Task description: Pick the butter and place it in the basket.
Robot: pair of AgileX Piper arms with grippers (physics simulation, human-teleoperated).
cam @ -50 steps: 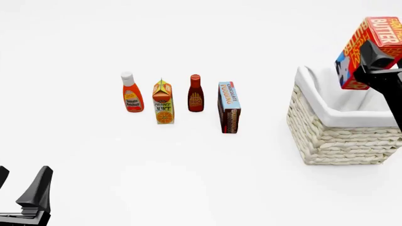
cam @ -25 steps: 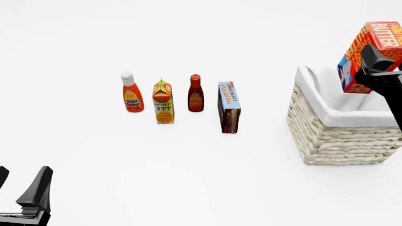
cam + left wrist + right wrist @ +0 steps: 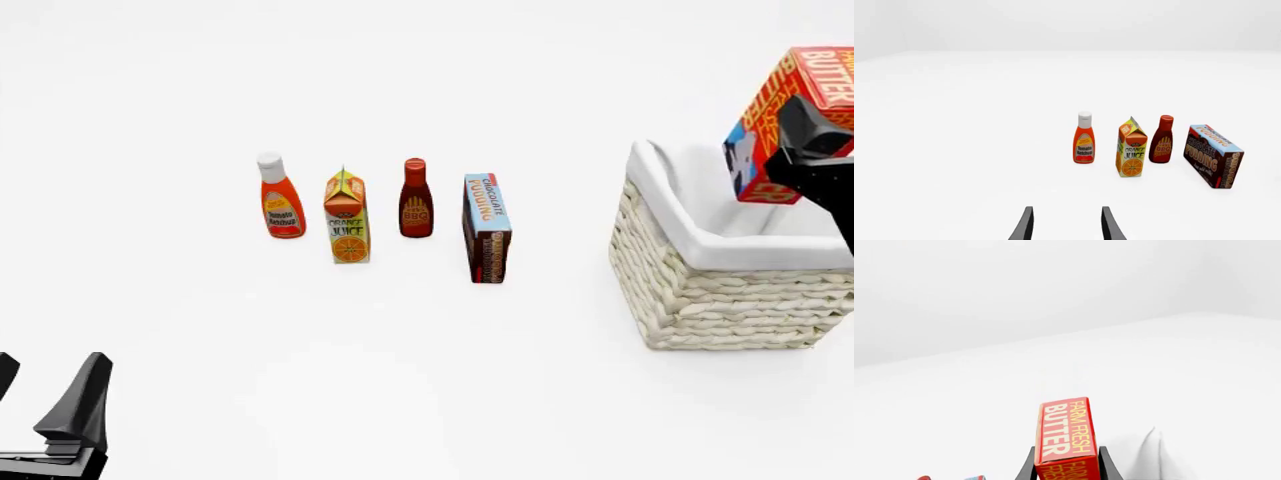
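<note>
The red-orange butter point(image 3: 771, 122) box hangs tilted in the air above the cream wicker basket point(image 3: 727, 290) at the right edge of the front view. My right gripper point(image 3: 817, 125) is shut on it, one black finger across its side. In the right wrist view the butter point(image 3: 1064, 437) stands between the two black fingers point(image 3: 1026, 467), its yellow lettering facing up. My left gripper point(image 3: 47, 400) stays low at the near left, open and holding nothing; its fingertips point(image 3: 1026, 225) show in the left wrist view.
A row of groceries stands mid-table: ketchup bottle point(image 3: 279, 196), orange juice carton point(image 3: 347, 216), BBQ sauce bottle point(image 3: 415, 198) and pudding box point(image 3: 487, 228). The same row appears ahead of the left gripper, with the pudding box point(image 3: 1213, 155) at its end.
The right gripper has carried the butter a little further right and slightly down, over the basket. The left arm has not moved.
</note>
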